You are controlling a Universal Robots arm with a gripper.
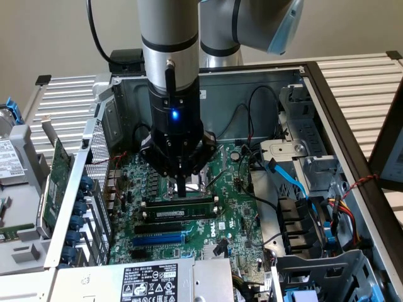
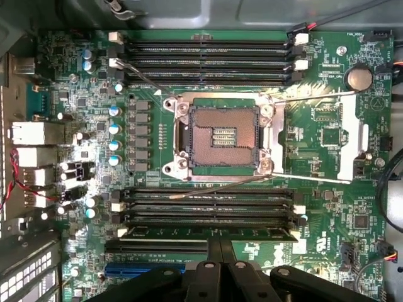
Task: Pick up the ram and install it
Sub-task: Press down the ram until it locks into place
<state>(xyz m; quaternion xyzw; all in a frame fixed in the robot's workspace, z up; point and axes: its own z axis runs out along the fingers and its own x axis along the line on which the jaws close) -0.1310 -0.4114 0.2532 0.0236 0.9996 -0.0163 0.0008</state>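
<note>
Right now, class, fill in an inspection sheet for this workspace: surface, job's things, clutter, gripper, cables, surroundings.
Surface: green motherboard inside an open PC case, empty CPU socket.
Job's things: ram lying along a slot, under the fingers.
Clutter: nothing seen.
Gripper: gripper shut, its tip in the air above the ram.
Cables: blue cable, black cables, red and black wires.
Surroundings: expansion card outside the case on the exterior view's left, power supply label.
</note>
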